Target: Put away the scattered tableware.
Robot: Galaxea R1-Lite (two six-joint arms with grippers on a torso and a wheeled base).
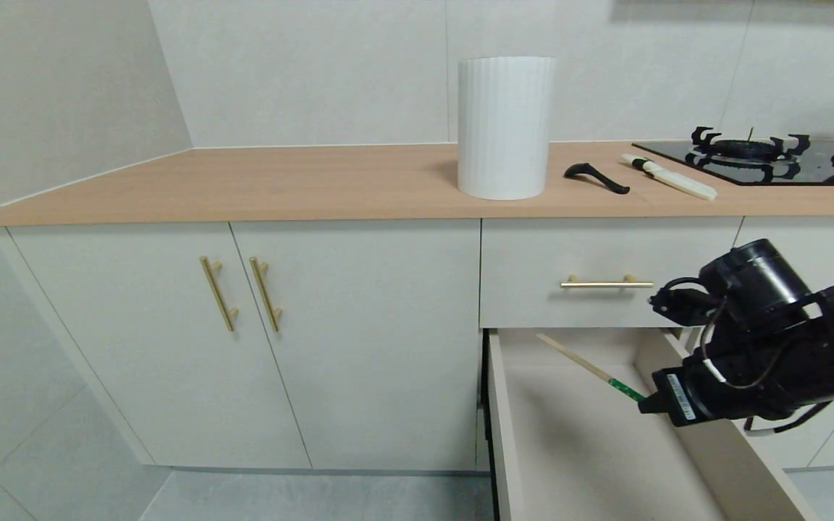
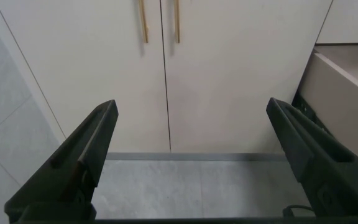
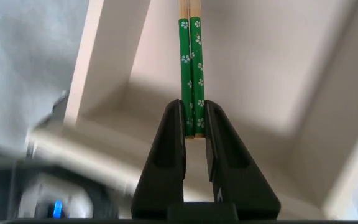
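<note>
My right gripper (image 3: 192,111) is shut on a pair of wooden chopsticks (image 3: 190,62) with green flowered ends, held over the open lower drawer (image 1: 576,441). In the head view the chopsticks (image 1: 587,367) slant up and to the left from my right gripper (image 1: 647,398) inside the drawer. On the wooden countertop (image 1: 279,181) lie a black-handled utensil (image 1: 595,176) and a white knife (image 1: 669,176), right of a tall white ribbed container (image 1: 505,126). My left gripper (image 2: 191,134) is open, low in front of the cabinet doors (image 2: 166,68), with nothing between its fingers.
A gas hob (image 1: 772,159) sits at the counter's right end. A shut drawer with a gold handle (image 1: 605,284) is above the open one. Two cabinet doors with gold handles (image 1: 239,293) are to the left. Grey tiled floor (image 2: 191,186) lies below.
</note>
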